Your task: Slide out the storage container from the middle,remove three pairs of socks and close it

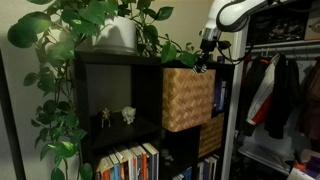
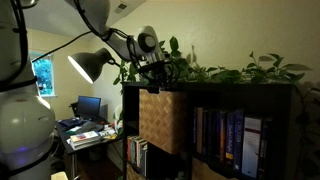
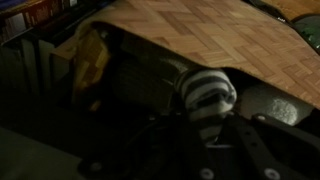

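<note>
One light wicker basket (image 1: 187, 98), slid partway out of its opening in the black shelf (image 1: 110, 70), directly beneath the gripper (image 1: 204, 58). Poised over the basket's open top in both exterior views, fingertips dipped to about rim level.

Between the fingers in the wrist view, a grey-and-white striped sock bundle (image 3: 208, 92), held at the basket's rim. Off to one side and farther in, a yellow patch of the basket's own side wall, catching the light. Dark around the fingers, though bracketing the striped bundle on both sides. Lower down and behind the gripper, a darker basket (image 1: 210, 136), not the one wanted.

Handling, by judgement:
- **Socks:** soft, light and squashy, with no risk of breakage. Likely to sag or unroll if nipped by an edge, so best taken across the thick middle of the roll, deep enough to catch both layers.
- **Basket:** light but stiff, with a rough weave unlikely to slip. Best closed with a flat press on the middle of its square front, straight in, to avoid jamming against the shelf sides.

Worth minding the trailing plant (image 1: 100, 20) leaves near the wrist.
</note>
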### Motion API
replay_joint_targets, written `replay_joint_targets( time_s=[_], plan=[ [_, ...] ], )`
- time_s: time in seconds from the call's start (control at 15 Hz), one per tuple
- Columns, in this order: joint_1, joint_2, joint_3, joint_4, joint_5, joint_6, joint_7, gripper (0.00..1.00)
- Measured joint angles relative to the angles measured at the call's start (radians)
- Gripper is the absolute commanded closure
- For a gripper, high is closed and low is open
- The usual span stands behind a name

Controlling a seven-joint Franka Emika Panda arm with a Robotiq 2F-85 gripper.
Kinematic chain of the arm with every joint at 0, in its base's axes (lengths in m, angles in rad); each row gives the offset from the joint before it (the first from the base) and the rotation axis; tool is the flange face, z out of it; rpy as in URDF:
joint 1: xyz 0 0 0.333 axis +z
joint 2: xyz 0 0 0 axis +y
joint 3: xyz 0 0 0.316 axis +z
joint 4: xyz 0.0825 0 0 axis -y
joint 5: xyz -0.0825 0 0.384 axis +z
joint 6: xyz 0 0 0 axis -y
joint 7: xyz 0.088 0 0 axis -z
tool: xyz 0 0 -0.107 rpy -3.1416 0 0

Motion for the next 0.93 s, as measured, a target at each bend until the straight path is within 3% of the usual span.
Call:
replay_joint_targets(
  time_s=[0.4, 0.93],
  plan=[
    [-0.013, -0.064, 0.000, 0.048, -0.041, -0.067, 0.000, 0.88],
    [-0.052, -0.077, -0.001, 0.143, -0.160, -0.060, 0.010, 0.88]
  ],
)
